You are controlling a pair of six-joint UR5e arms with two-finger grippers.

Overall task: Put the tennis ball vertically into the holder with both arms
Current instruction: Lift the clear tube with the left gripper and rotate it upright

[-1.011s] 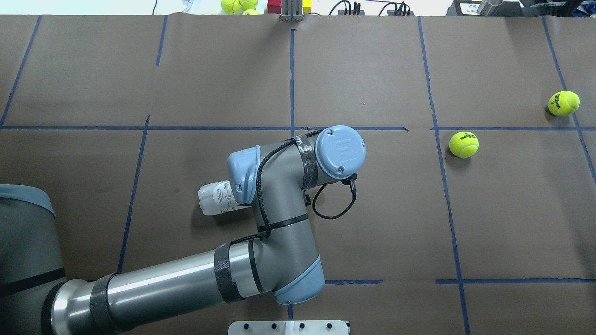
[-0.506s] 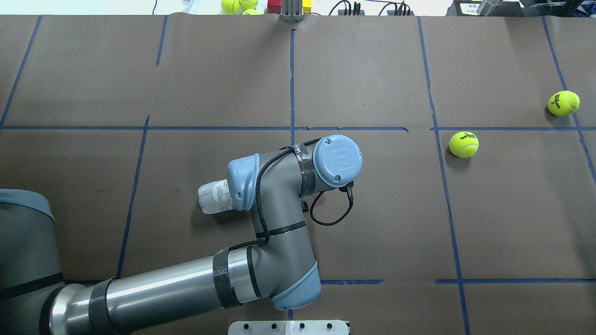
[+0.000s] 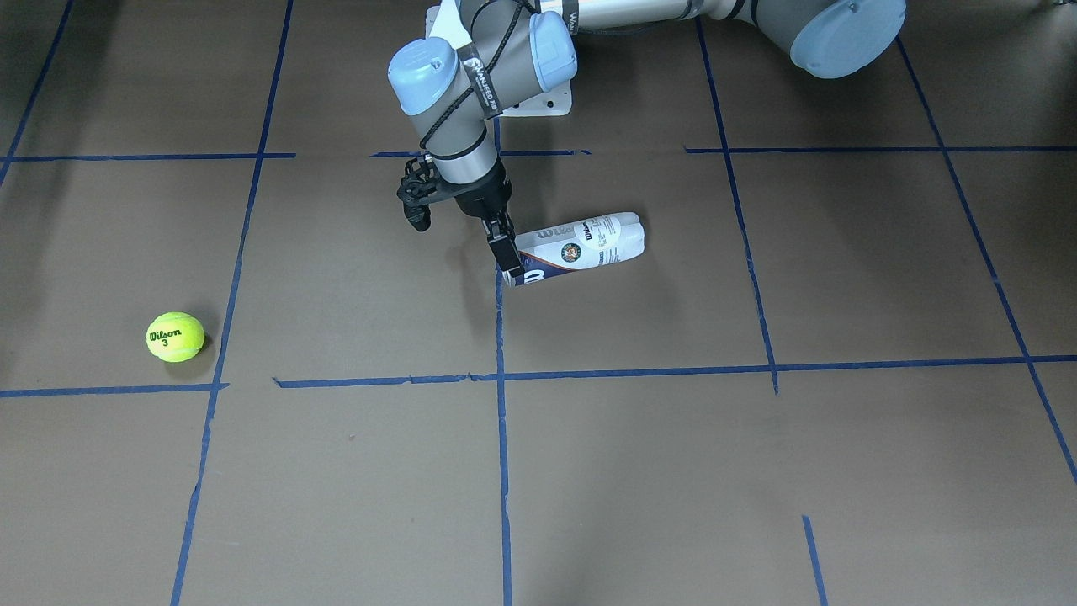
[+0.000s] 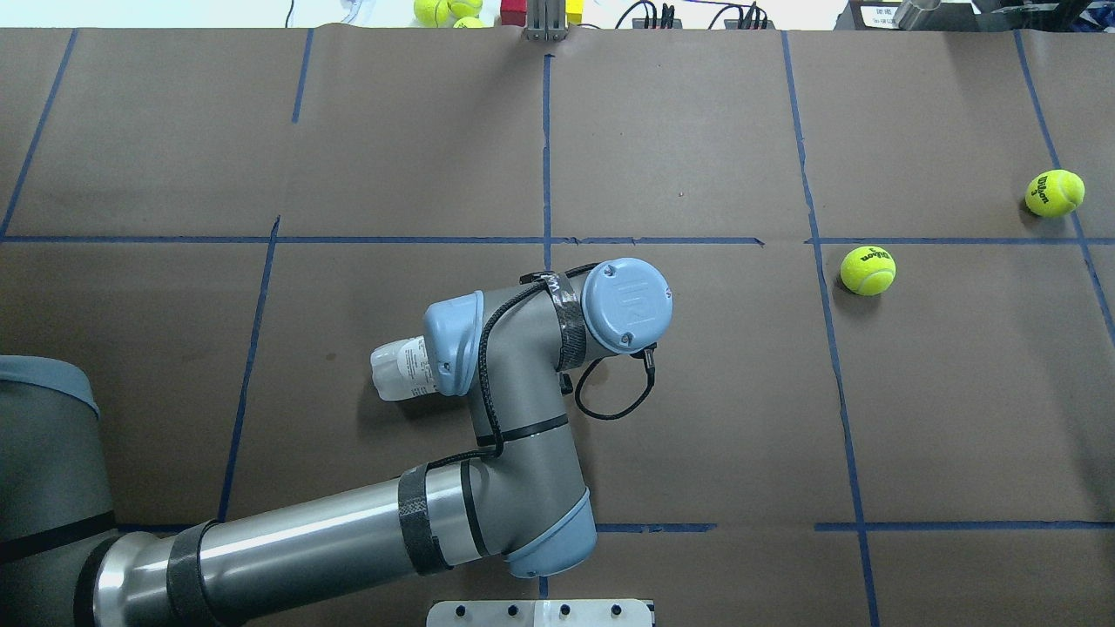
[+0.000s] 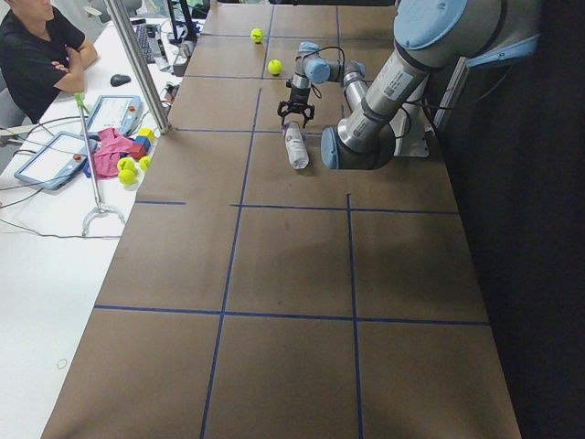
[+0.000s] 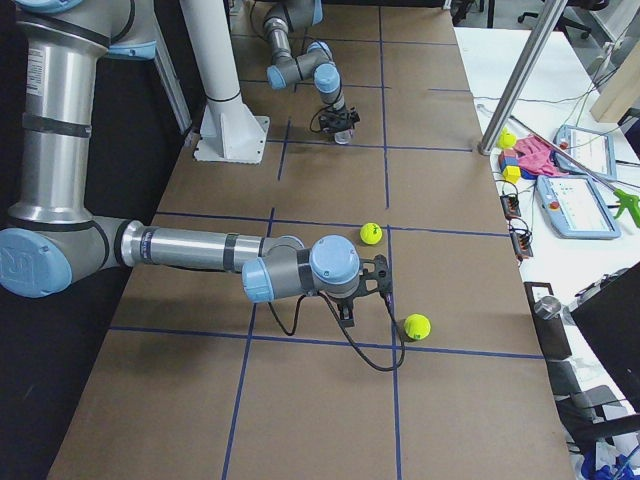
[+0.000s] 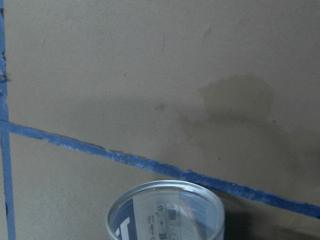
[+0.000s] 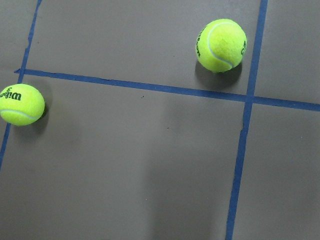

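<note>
Two fuzzy round balls, tennis ball (image 8: 221, 45) and second ball (image 8: 20, 104), sit near right pincer (image 6: 347, 314), grip indiscernible. Clear plastic cylindrical holder (image 3: 589, 242) lies sideways on papered tabletop (image 3: 757, 471), open mouth at left pincer (image 3: 507, 255), grip indiscernible too.

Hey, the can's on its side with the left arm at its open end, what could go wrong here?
The can lies loose on the paper, so the jaws of the left arm might roll or shove it rather than grip it. The right arm hangs near two free balls; a nudge could send one rolling.
</note>
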